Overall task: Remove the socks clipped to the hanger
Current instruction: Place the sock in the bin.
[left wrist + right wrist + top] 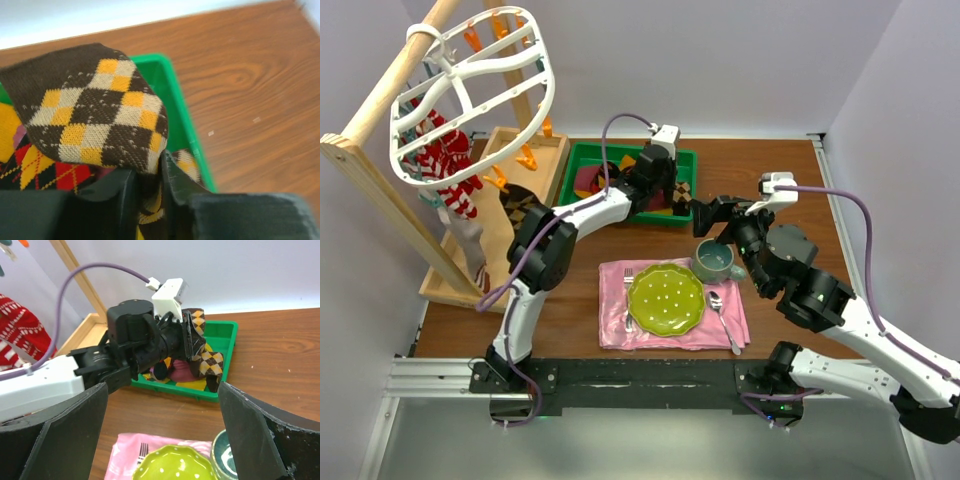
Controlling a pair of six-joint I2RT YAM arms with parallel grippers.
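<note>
On the large white plastic oval hanger (pixel 470 95) at far left, red-and-white striped fabric socks (pixel 445 150) and a grey sock (pixel 472 245) below them hang unremoved. Over the green plastic bin (pixel 582 152), which already holds several socks, the left fingers (pixel 122 195) pinch a dark brown argyle sock (pixel 95 105), which by my judgement is ready to drop. The right fingers (pixel 75 430) stand wide apart, empty, near the teal mug (pixel 717 262).
</note>
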